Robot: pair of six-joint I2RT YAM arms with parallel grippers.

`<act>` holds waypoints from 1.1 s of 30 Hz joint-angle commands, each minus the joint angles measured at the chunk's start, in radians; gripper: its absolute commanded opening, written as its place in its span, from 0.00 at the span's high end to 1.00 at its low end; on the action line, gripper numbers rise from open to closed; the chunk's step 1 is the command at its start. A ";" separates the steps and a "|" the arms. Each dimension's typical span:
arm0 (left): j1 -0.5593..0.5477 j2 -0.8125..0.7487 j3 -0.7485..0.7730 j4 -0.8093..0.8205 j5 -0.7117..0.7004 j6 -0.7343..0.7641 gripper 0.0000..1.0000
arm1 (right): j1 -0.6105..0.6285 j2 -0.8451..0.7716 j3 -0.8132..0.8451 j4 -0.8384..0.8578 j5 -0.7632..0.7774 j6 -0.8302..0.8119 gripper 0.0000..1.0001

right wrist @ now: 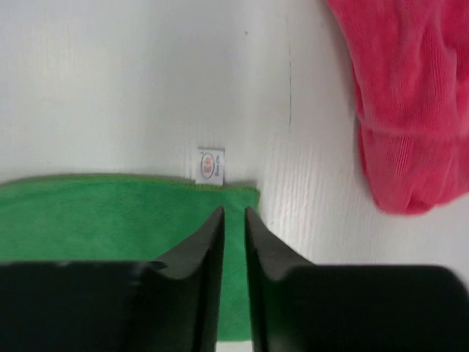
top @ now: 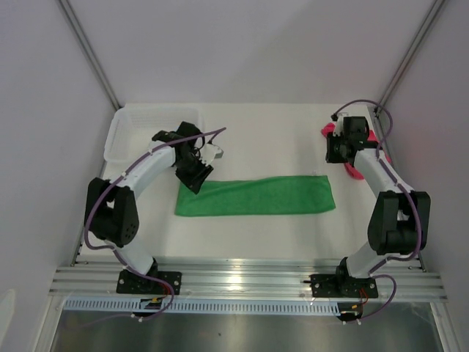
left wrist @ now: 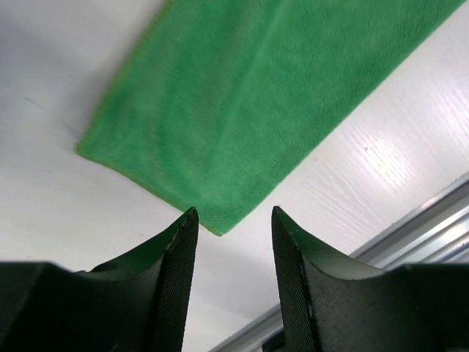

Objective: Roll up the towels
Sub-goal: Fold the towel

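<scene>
A bright green towel lies flat as a long strip across the middle of the table. My left gripper hovers over its left end, open and empty. In the left wrist view the towel has its near corner just between my left gripper's fingertips, below them. A pink-red towel lies crumpled at the right, partly hidden under my right arm. My right gripper is beside it, jaws almost together and empty. The right wrist view shows that gripper above the green towel's right corner, the pink-red towel to the right. The blue towel is out of view.
A white plastic mesh basket stands at the back left, behind my left arm. A small white label sticks out of the green towel's far edge. A metal rail runs along the table's near edge and shows in the left wrist view.
</scene>
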 commanded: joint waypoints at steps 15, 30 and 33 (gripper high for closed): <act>0.019 0.306 0.143 0.159 -0.350 -0.071 0.65 | -0.002 -0.089 -0.406 -0.101 0.084 0.614 1.00; 0.060 0.279 0.124 0.124 -0.253 -0.064 0.61 | -0.056 -0.094 -0.375 -0.156 0.096 0.586 0.95; 0.060 0.266 0.147 0.093 -0.213 -0.074 0.57 | -0.048 -0.126 -0.341 -0.179 0.096 0.555 0.92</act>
